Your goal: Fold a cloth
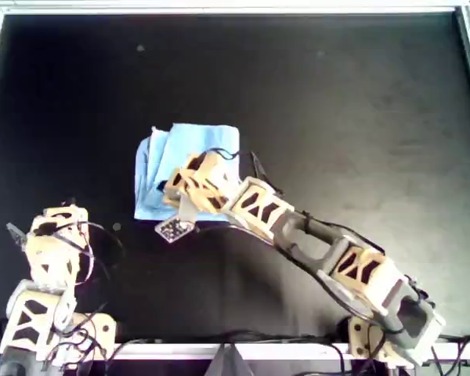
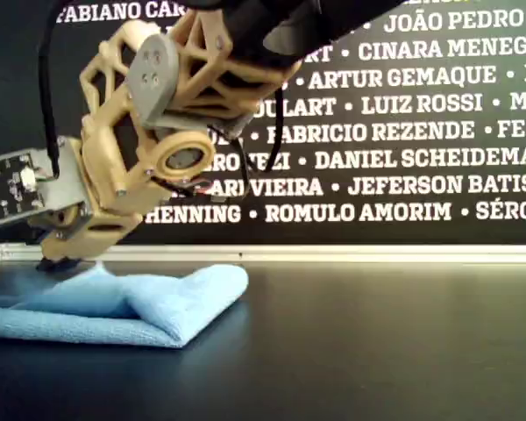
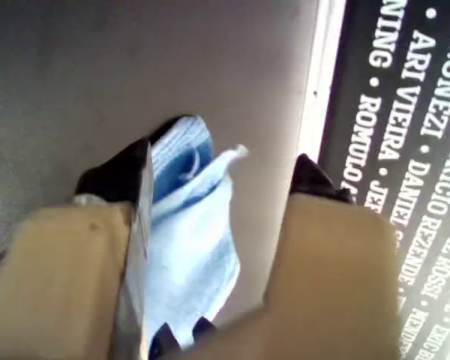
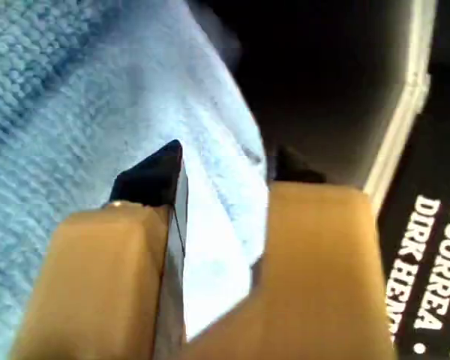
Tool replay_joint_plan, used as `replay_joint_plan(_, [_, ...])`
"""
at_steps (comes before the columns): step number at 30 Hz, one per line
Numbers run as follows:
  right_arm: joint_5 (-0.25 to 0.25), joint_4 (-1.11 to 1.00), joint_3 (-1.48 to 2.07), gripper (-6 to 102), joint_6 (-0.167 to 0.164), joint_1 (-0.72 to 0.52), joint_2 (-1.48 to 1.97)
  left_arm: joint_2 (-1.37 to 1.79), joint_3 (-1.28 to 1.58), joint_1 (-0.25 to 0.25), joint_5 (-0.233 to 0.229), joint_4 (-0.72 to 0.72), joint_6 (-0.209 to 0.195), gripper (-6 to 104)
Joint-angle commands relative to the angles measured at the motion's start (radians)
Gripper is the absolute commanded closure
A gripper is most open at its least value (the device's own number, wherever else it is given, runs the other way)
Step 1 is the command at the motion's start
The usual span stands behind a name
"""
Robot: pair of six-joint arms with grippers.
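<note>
The light blue cloth (image 1: 211, 141) lies folded on the black table, left of centre in the overhead view. In the exterior view it (image 2: 158, 303) is a low, doubled bundle with a rounded fold on the right. My second gripper (image 1: 166, 188) reaches in from the lower right and rests its tip on the cloth's left part (image 2: 61, 261). In the second wrist view its jaws stand apart (image 4: 229, 161) with a ridge of cloth (image 4: 60, 112) between them. My first gripper (image 1: 39, 219) is parked at the lower left, open and empty (image 3: 217, 169), and sees the cloth (image 3: 195, 247) from a distance.
A metal rail (image 1: 235, 8) frames the black table. A black banner with white names (image 2: 403, 132) forms the far wall. A small circuit board (image 1: 172, 229) hangs off the second arm's wrist. Cables run along both arms.
</note>
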Motion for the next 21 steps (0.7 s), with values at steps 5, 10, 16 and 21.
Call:
replay_joint_plan(5, [-0.008,0.118,0.063,43,-0.014,-0.012,0.307,0.0,-0.012,0.015,0.003,-0.002,-0.009,32])
replay_joint_plan(10, [-0.002,0.302,0.344,57,-0.017,-0.034,0.629,0.0,-0.012,0.015,0.003,-0.002,-0.009,32])
replay_joint_plan(16, [0.008,0.356,0.744,93,-0.017,-0.161,1.068,0.0,-0.012,0.014,0.003,-0.002,-0.009,32])
replay_joint_plan(21, [0.009,0.356,1.039,96,-0.017,-0.371,1.463,0.0,-0.012,0.014,0.003,-0.002,-0.009,32])
